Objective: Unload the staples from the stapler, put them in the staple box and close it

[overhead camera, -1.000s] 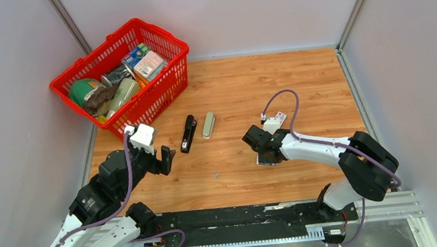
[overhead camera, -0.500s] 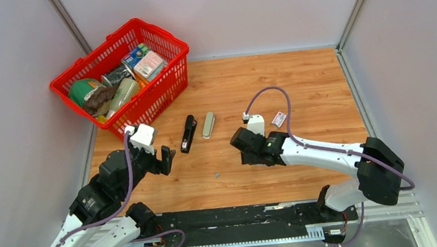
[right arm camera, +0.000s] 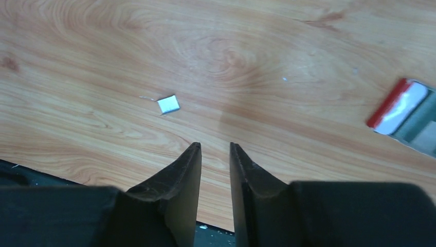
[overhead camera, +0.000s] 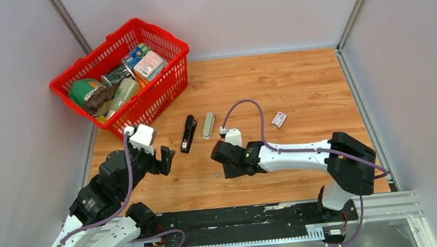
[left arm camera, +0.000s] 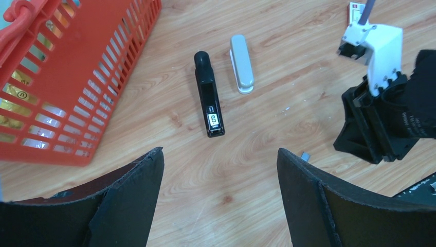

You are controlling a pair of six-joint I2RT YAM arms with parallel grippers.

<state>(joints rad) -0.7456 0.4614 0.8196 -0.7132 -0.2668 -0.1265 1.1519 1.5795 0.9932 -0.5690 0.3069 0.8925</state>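
Observation:
The black stapler [overhead camera: 188,134] [left arm camera: 209,95] lies closed on the wooden table, with a grey-beige bar [overhead camera: 208,125] [left arm camera: 241,71] just to its right. A tiny silver strip of staples [overhead camera: 216,175] [left arm camera: 305,156] [right arm camera: 168,104] lies loose on the wood nearer the front. My right gripper [overhead camera: 220,162] [right arm camera: 214,145] hovers low beside that strip, slightly to its right. Its jaws stand a narrow gap apart with nothing between them. My left gripper [overhead camera: 166,159] [left arm camera: 218,151] is wide open and empty, to the near left of the stapler.
A red basket [overhead camera: 157,87] [left arm camera: 77,103] full of packets stands at the back left. A small white-and-red box [overhead camera: 279,119] lies right of centre. The black rail [overhead camera: 232,217] runs along the table's near edge. Grey walls enclose three sides.
My right arm has swept left across the table, away from the white-and-red box and toward the loose staple strip. The left arm has not moved.

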